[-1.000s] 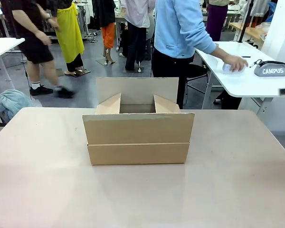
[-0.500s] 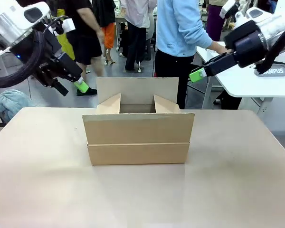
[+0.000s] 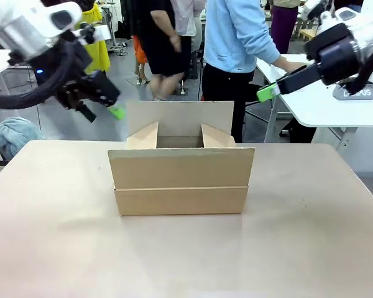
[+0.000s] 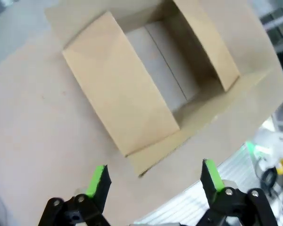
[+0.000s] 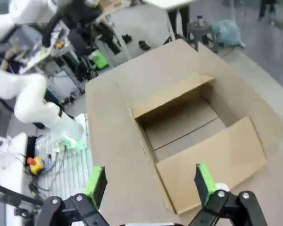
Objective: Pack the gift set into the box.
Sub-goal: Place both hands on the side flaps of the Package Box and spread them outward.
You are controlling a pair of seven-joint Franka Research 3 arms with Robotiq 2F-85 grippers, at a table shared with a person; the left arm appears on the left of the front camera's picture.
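Now both arms have swung in above the surface (image 3: 50, 236): left hand (image 3: 103, 110) at upper left, right hand (image 3: 267, 93) at upper right, each spread wide and empty. Centre frame, the box (image 3: 181, 180) stands flaps-up and bare inside, so packing looks unstarted.

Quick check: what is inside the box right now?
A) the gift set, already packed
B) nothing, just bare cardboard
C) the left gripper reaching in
B: both wrist views look down into the box, flaps open, onto a bare floor; the left gripper and right gripper are open, outside it.
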